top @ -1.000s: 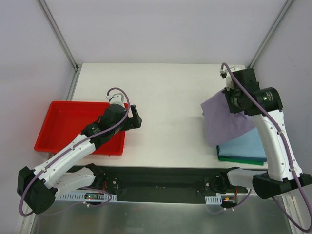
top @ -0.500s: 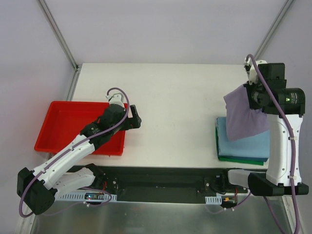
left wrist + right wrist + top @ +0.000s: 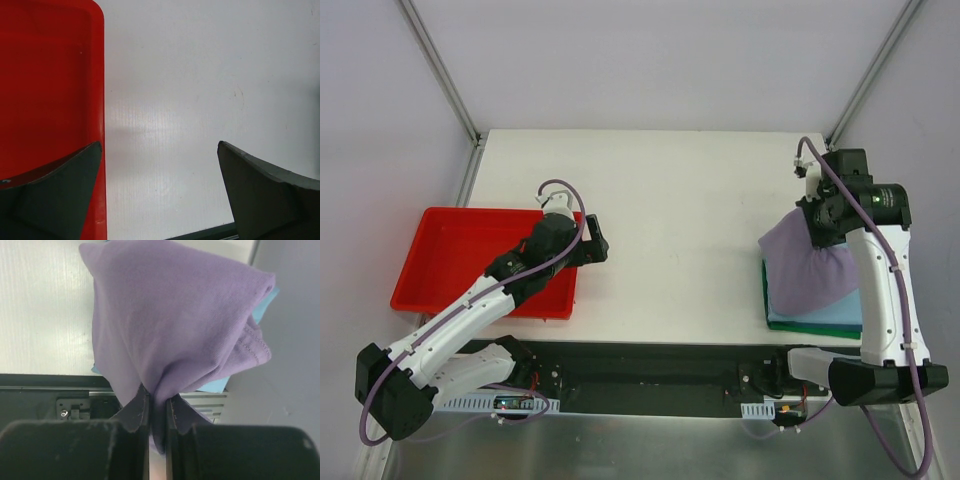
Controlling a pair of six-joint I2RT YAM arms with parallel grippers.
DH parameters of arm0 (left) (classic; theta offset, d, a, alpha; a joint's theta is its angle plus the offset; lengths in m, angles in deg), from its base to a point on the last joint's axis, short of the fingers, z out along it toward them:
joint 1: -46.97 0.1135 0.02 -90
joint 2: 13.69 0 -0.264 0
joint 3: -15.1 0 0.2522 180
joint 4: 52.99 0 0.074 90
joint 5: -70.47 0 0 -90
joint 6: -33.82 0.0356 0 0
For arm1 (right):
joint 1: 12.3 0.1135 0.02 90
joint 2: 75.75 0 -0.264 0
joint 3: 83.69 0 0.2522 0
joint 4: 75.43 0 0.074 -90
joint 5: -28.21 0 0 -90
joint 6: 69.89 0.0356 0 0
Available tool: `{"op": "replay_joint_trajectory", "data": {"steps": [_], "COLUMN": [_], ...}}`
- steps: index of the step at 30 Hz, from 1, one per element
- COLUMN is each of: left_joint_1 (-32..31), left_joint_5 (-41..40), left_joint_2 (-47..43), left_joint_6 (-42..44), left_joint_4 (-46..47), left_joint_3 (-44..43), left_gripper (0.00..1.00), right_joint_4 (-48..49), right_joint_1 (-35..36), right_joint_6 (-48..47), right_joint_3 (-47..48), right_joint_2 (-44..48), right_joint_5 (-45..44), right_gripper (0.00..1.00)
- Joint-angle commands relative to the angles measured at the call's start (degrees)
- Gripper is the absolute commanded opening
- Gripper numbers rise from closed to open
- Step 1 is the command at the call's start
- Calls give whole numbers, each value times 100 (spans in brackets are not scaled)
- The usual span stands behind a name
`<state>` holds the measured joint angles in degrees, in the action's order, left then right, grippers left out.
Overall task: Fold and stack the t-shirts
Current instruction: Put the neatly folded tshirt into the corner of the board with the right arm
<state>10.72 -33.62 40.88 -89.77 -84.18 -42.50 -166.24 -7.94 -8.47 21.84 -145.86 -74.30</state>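
White table | lavender shirt (bunched) — hangs lengthwise below right gripper

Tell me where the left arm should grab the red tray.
Grip the red tray by its right rim, beside the open left gripper: come from above, one finger inside the wall, one outside. It lies flat; only that thin rim looks pinchable.

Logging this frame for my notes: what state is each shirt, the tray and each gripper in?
green shirt: folded, bottom of the stack.
blue shirt: folded flat on the green shirt.
lavender shirt: bunched, hanging over the blue shirt.
right gripper: shut on the lavender shirt.
left gripper: open, holding nothing.
tray: upright, nothing visible inside.
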Motion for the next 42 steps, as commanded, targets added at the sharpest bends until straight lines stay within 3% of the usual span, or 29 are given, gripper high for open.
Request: {"op": "replay_joint_trajectory", "data": {"steps": [1, 11, 19, 33, 42], "left_joint_1": [83, 83, 101, 118, 145], "left_joint_5": [-121, -164, -209, -235, -252], "left_joint_2": [19, -34, 45, 283, 327], "left_joint_6": [10, 1, 18, 45, 54], "left_joint_4": [-6, -6, -6, -6, -6], "left_joint_3": [-20, 33, 33, -11, -20], "left_gripper": [99, 99, 99, 99, 99], "right_joint_4": [-144, 173, 226, 1236, 1623], "right_joint_1": [-14, -155, -673, -1420, -1763], "right_joint_6": [81, 493, 511, 335, 625], "right_joint_3": [-97, -36, -545, -1407, -1820], "right_joint_2": [418, 261, 94, -301, -592], "right_joint_5": [460, 574, 346, -945, -1182], "right_gripper": [0, 0, 0, 2, 8]}}
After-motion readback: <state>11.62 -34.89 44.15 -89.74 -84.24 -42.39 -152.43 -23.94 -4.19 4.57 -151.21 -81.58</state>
